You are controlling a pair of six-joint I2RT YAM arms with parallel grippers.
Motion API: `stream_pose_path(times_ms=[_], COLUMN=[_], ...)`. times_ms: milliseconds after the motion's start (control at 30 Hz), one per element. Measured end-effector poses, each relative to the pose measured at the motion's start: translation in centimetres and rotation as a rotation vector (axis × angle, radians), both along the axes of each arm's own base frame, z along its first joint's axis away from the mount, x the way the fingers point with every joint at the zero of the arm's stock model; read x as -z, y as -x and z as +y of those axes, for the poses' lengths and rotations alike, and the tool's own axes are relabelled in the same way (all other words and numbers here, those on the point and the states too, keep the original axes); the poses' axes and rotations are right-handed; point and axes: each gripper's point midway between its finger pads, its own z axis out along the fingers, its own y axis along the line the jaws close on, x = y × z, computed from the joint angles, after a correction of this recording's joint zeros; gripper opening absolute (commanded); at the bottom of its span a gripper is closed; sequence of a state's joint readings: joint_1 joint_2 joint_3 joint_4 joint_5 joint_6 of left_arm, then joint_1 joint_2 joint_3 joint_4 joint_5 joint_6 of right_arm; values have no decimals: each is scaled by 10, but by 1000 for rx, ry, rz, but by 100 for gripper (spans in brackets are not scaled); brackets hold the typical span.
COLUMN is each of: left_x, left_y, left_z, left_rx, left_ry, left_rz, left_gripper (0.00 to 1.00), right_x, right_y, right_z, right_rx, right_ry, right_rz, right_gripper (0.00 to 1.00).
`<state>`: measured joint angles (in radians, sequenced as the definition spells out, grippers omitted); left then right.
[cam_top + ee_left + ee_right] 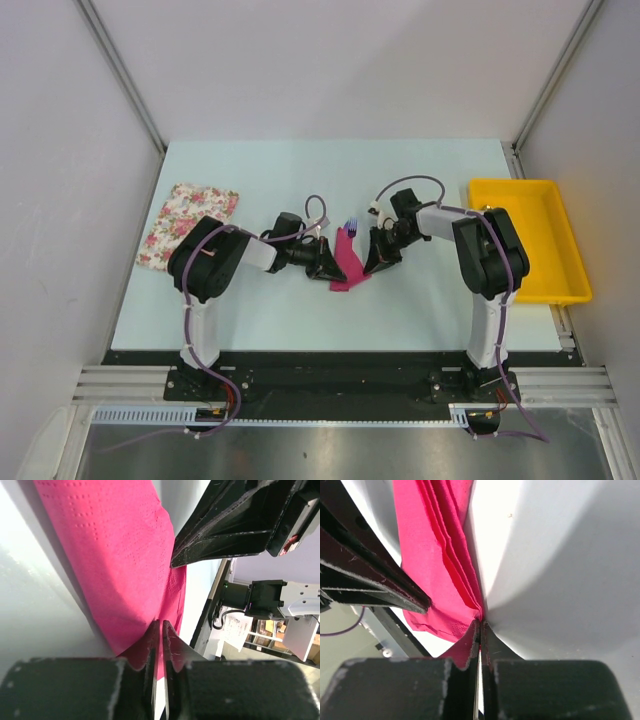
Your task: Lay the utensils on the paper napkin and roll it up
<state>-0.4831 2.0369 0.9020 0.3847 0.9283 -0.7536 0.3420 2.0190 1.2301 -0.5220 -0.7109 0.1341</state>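
Magenta-pink paper napkin, partly rolled at the middle of the pale bench with a purple plastic fork poking out its far end, is pinched on either side by the closed left pincer and right pincer; opposing pulls could tear the thin paper.

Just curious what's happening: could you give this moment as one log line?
left gripper: shut on paper napkin | right gripper: shut on napkin | purple fork: tines sticking out of napkin's far end
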Motion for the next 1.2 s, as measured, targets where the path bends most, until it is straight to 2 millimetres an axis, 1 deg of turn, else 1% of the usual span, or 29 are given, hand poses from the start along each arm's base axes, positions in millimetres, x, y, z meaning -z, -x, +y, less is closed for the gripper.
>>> stream_pose_path(times_ms=[100, 133, 167, 267, 300, 367, 400, 433, 567, 600, 667, 733, 800, 900, 1033, 1067, 1200], left_x=[2, 2, 2, 2, 2, 2, 2, 2, 2, 2, 2, 2, 1, 1, 0, -1, -8], left_y=[-1, -1, -1, -1, -1, -1, -1, -1, -1, -1, -1, -1, 0, 0, 1, 1, 5], left_z=[0, 0, 0, 0, 0, 0, 0, 0, 1, 1, 1, 1, 1, 1, 1, 1, 2], left_rx=[-3, -4, -3, -2, -2, -1, -1, -1, 1, 3, 4, 6, 11, 20, 32, 37, 39], left_ry=[1, 1, 2, 4, 4, 5, 5, 6, 6, 6, 7, 7, 10, 14, 27, 36, 74], left_rz=[5, 7, 5, 4, 4, 5, 5, 5, 2, -1, -3, -4, -10, -23, -40, -47, -69], left_gripper=[4, 3, 1, 0, 0, 0, 0, 0, 1, 1, 2, 4, 6, 8, 16, 21, 31], right_x=[-1, -1, -1, -6, -10, -23, -33, -45, -80, -85, -90, -87, -78, -51, -12, -9, -9], right_y=[-1, -1, 0, 0, -2, -8, -13, -19, -35, -37, -39, -38, -37, -31, -19, -17, -18], right_z=[-1, -2, -3, -5, -6, -5, -3, 2, 19, 25, 36, 47, 54, 60, 52, 52, 51], right_rx=[-14, -18, -22, -24, -17, 9, 23, 39, 86, 90, 97, 100, 106, 117, 148, 151, 153], right_ry=[9, 15, 20, 40, 41, 27, 7, -21, -125, -149, -181, -208, -213, -199, -157, -163, -178], right_rz=[-22, -28, -31, -41, -46, -64, -81, -105, -167, -174, -168, -151, -132, -68, 27, 47, 55], right_gripper=[0, 5, 13, 22, 23, 24, 24, 24, 23, 23, 21, 20, 19, 18, 16, 15, 14])
